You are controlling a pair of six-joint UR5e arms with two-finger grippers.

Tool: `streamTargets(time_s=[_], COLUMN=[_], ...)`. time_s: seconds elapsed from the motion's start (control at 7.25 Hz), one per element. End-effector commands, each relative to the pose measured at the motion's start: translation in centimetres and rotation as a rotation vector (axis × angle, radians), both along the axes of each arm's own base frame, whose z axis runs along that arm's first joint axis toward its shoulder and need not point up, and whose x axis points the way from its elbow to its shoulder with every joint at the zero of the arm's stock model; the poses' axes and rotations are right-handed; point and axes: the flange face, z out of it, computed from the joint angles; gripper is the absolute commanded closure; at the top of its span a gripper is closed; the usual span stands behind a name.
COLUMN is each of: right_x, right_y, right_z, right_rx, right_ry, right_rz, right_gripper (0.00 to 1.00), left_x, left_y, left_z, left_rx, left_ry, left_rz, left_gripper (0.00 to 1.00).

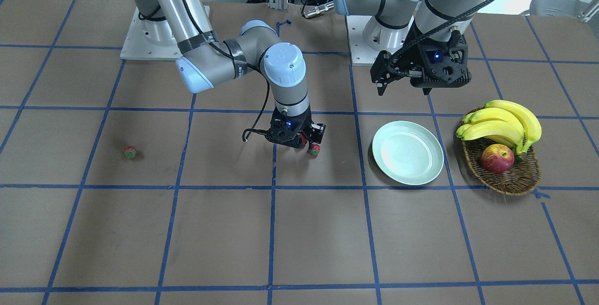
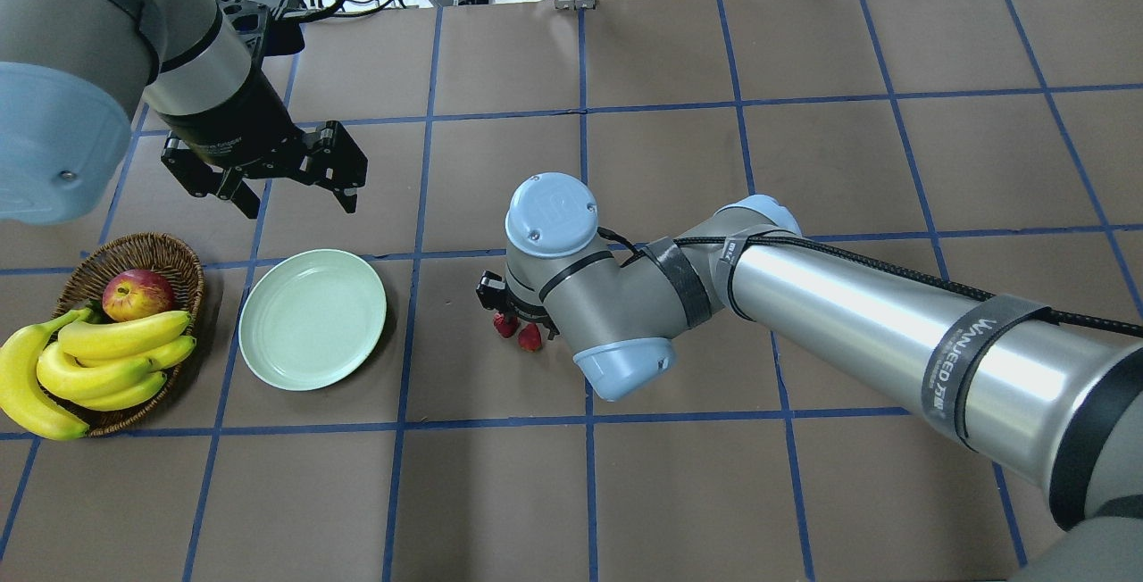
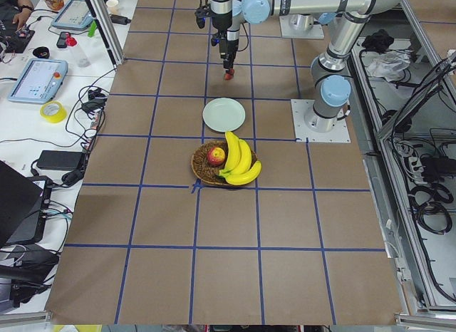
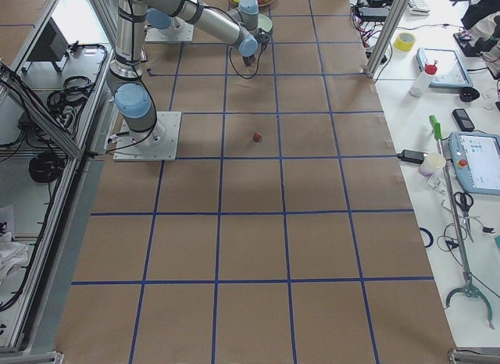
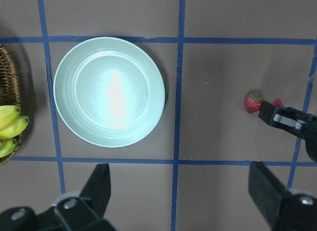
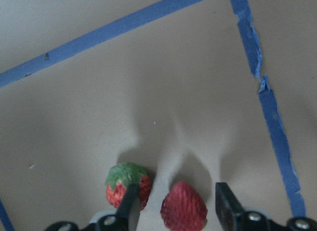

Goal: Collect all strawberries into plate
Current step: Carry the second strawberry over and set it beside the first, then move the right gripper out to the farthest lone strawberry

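Observation:
The pale mint-green plate (image 1: pixel 408 152) lies on the table and also shows in the left wrist view (image 5: pixel 109 92). Two strawberries lie close together mid-table (image 2: pixel 530 337) (image 2: pixel 506 325). My right gripper (image 6: pixel 178 201) is low over them, open, its fingers on either side of one strawberry (image 6: pixel 184 208) with gaps on both sides. The other strawberry (image 6: pixel 126 184), green top showing, lies just outside one finger. A third strawberry (image 1: pixel 129 152) lies alone far off on my right side. My left gripper (image 2: pixel 295 200) hangs open and empty above the table just beyond the plate.
A brown wicker basket (image 1: pixel 507 187) next to the plate holds bananas (image 1: pixel 505 120) and a red-yellow apple (image 1: pixel 497 158). Blue tape lines grid the brown table. The right arm's wrist (image 2: pixel 616 368) hangs over the two strawberries.

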Motion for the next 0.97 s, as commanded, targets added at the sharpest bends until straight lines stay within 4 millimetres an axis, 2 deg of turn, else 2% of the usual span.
streamTargets(time_s=[0.0, 0.14, 0.28, 0.41, 0.55, 0.69, 0.83], right_x=[0.2, -0.6, -4.8, -9.3, -13.5, -18.5, -23.1], right_y=[-0.5, -0.7, -1.4, -2.5, -3.6, -4.8, -4.9], right_z=[1.0, 4.5, 7.3, 9.1, 8.6, 7.0, 5.8], right_rx=[-0.018, -0.075, -0.067, -0.016, 0.013, 0.028, 0.054], right_ry=[-0.01, -0.021, 0.084, 0.133, 0.172, 0.228, 0.29], right_rz=[-0.009, -0.033, -0.06, -0.07, -0.062, -0.044, -0.023], right_gripper=[0.02, 0.05, 0.04, 0.04, 0.04, 0.05, 0.05], left_x=[0.1, 0.1, 0.2, 0.2, 0.2, 0.2, 0.2], left_y=[0.0, 0.0, 0.0, -0.1, -0.1, -0.1, -0.1], left_z=[0.0, 0.0, 0.0, -0.1, -0.1, -0.1, -0.1], left_rx=[0.0, -0.002, -0.002, 0.0, 0.0, 0.0, 0.0], left_ry=[-0.001, -0.001, -0.005, -0.007, -0.007, -0.01, -0.01], left_rz=[0.003, 0.003, 0.004, 0.0, 0.0, 0.0, 0.0], left_gripper=[0.0, 0.0, 0.0, 0.0, 0.0, 0.0, 0.0])
